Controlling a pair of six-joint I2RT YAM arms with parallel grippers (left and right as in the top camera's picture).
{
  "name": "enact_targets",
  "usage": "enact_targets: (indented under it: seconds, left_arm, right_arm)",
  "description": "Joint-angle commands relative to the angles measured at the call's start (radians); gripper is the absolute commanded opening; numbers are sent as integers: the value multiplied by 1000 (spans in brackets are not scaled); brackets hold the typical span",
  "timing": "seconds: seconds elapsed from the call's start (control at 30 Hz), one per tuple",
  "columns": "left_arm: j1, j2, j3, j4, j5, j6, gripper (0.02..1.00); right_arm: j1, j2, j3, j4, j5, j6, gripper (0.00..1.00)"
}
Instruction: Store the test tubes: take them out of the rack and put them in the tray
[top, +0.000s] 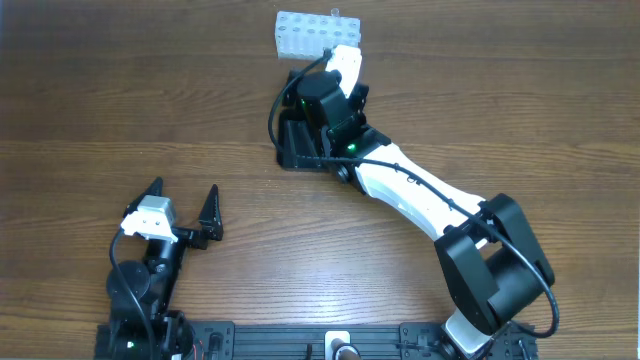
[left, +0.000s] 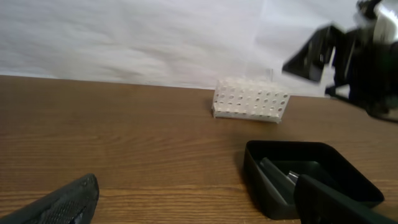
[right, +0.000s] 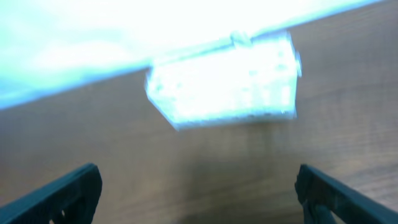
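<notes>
clear test tubes (left: 278, 172) already lie in the black plastic tray (left: 292, 147) near the white perforated rack (top: 312, 36); one tube (right: 238, 38) seems left in the rack. right gripper (right: 198, 171) faces the rack, spread wide and empty; left gripper (top: 184, 188), also spread, sits well apart from the rack

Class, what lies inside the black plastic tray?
Clear test tubes lie on the floor of the black plastic tray; its near part is covered by a finger of the left pincer.
</notes>
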Motion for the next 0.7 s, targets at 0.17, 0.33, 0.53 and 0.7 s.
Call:
enact_targets:
  seconds: [0.17, 0.33, 0.53, 0.7]
  left_arm:
    - [6, -6, -4, -2, 10, -6, 996]
    - [6, -6, -4, -2, 10, -6, 998]
    - [6, -6, -4, -2, 10, -6, 998]
    - [6, -6, -4, -2, 10, -6, 998]
  right_arm:
    - [-106, 125, 3, 373, 60, -298, 993]
    - [-135, 240, 55, 444, 56, -483, 991]
    - [-143, 357, 184, 443, 93, -502, 991]
    - [-147, 431, 300, 430, 92, -502, 991]
